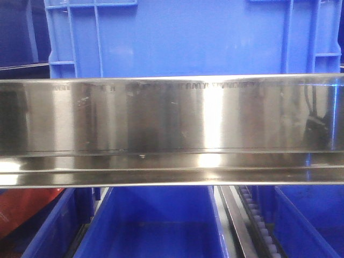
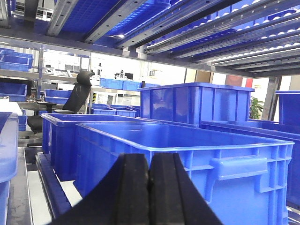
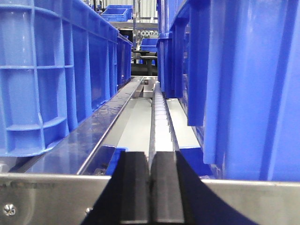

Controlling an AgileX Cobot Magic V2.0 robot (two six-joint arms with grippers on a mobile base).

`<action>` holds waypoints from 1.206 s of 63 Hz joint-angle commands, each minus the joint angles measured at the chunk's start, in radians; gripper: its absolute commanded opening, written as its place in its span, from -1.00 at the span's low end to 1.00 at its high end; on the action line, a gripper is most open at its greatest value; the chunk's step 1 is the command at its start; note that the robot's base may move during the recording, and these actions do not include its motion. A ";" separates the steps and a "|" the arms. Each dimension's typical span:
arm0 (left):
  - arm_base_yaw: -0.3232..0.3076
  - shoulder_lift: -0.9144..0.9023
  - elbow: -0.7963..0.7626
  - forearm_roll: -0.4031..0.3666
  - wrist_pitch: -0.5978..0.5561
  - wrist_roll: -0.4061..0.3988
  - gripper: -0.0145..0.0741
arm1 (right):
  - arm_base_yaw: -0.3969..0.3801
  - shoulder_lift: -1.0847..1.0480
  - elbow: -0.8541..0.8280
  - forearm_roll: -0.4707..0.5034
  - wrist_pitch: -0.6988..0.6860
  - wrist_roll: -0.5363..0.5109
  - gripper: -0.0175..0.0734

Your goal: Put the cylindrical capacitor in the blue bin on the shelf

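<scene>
The shelf's shiny steel front rail fills the middle of the front view. A blue bin stands on the tier above it and another blue bin sits below. My left gripper is shut with nothing between its black fingers, just in front of a wide blue bin. My right gripper is shut and empty, at the shelf's front rail, facing the gap between a blue bin on the left and one on the right. No capacitor is in view.
A roller track runs back between the bins. More blue bins stand further along the tier, under the tier above. A black office chair is in the background. Something red lies at the lower left.
</scene>
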 commanded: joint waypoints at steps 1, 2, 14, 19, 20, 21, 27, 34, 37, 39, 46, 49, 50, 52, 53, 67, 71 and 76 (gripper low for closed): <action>0.004 -0.007 0.000 -0.005 -0.013 -0.005 -0.92 | -0.003 -0.004 0.002 0.004 -0.008 -0.001 -0.98; 0.004 -0.007 0.000 -0.005 -0.013 -0.005 -0.92 | -0.003 -0.004 0.002 0.004 -0.008 -0.001 -0.98; 0.004 -0.007 0.000 -0.003 -0.013 -0.005 -0.92 | -0.003 -0.004 0.002 0.004 -0.008 -0.001 -0.98; 0.007 -0.007 0.003 0.002 -0.007 -0.005 -0.92 | -0.003 -0.004 0.002 0.004 -0.008 -0.001 -0.98; 0.010 -0.009 0.005 0.007 -0.003 -0.005 -0.92 | -0.003 -0.004 0.002 0.004 -0.008 -0.001 -0.98; 0.015 -0.009 0.006 0.011 0.002 -0.005 -0.92 | -0.003 -0.004 0.002 0.004 -0.008 -0.001 -0.98; 0.082 -0.026 0.058 0.102 -0.004 -0.016 -0.92 | -0.003 -0.004 0.002 0.004 -0.008 -0.001 -0.98; 0.202 -0.045 0.144 0.232 -0.007 -0.219 -0.92 | -0.003 -0.004 0.002 0.004 -0.008 -0.001 -0.98; 0.249 -0.059 0.176 0.331 -0.013 -0.299 -0.92 | -0.003 -0.004 0.002 0.004 -0.008 -0.001 -0.98; 0.277 -0.070 0.195 0.376 -0.013 -0.320 -0.92 | -0.003 -0.004 0.002 0.004 -0.008 -0.001 -0.98; 0.359 -0.114 0.262 0.396 -0.024 -0.323 -0.92 | -0.003 -0.004 0.002 0.004 -0.008 -0.001 -0.98; 0.382 -0.129 0.285 0.396 -0.024 -0.323 -0.92 | -0.003 -0.004 0.002 0.004 -0.008 -0.001 -0.98; 0.389 -0.134 0.292 0.396 -0.024 -0.323 -0.92 | -0.003 -0.004 0.002 0.004 -0.008 -0.001 -0.98; 0.401 -0.143 0.307 0.396 -0.024 -0.323 -0.92 | -0.003 -0.004 0.002 0.004 -0.008 -0.001 -0.98; 0.406 -0.147 0.314 0.396 -0.026 -0.323 -0.92 | -0.003 -0.004 0.002 0.004 -0.008 -0.001 -0.98; 0.422 -0.169 0.372 0.396 -0.032 -0.318 -0.92 | -0.003 -0.004 0.002 0.004 -0.012 -0.001 -0.98; 0.422 -0.169 0.372 0.396 -0.026 -0.313 -0.92 | -0.003 -0.004 0.002 0.004 -0.012 -0.001 -0.98; 0.422 -0.169 0.372 0.396 -0.034 -0.313 -0.92 | -0.003 -0.004 0.002 0.004 -0.012 -0.001 -0.98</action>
